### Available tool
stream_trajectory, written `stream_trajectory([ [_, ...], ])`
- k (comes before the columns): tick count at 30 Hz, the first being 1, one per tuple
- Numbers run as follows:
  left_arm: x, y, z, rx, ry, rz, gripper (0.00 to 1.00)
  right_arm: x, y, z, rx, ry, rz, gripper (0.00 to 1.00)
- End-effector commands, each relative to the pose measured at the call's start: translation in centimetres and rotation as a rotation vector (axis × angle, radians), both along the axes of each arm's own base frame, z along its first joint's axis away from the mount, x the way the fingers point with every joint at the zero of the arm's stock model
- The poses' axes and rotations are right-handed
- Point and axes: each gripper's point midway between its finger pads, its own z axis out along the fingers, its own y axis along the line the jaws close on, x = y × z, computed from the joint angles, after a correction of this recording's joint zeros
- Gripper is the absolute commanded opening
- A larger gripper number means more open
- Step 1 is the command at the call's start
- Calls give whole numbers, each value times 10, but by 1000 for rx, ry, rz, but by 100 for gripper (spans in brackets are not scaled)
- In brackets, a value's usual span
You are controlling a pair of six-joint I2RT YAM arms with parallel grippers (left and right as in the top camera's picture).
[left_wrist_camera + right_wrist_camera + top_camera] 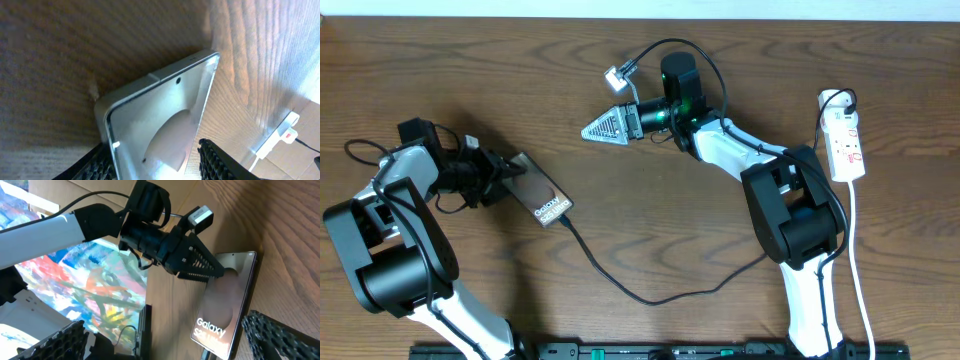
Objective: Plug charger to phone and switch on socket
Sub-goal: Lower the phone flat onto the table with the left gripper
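Observation:
The phone (542, 192) lies tilted left of centre, its "Galaxy" lettering showing in the right wrist view (227, 305). My left gripper (510, 172) is part open at its upper-left end, with the phone's glossy face (170, 110) between the fingers (157, 162). The charger cable (650, 297) meets the phone's lower end, with its plug tip (565, 222) at the port. From there it loops right across the table. My right gripper (605, 125) hangs open and empty above the table's back middle (165, 340), pointing at the phone. The white socket (845, 140) lies at the far right (280, 137).
The socket's white cord (860, 270) runs down the right edge past the right arm's base (795, 215). A small white camera sits on the right arm's gripper. A black rail (660, 350) lines the front edge. A colourful painted surface (100, 280) shows beyond the table.

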Motion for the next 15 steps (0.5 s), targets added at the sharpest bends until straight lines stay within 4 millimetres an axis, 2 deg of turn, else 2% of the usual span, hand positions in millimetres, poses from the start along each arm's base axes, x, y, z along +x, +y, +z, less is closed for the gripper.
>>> stream_trajectory([
  [1, -26, 9, -26, 90, 135, -4, 53, 0, 0, 12, 16, -28, 9, 99],
  [15, -39, 10, -28, 103, 197, -8, 53, 0, 1, 12, 16, -28, 11, 99],
])
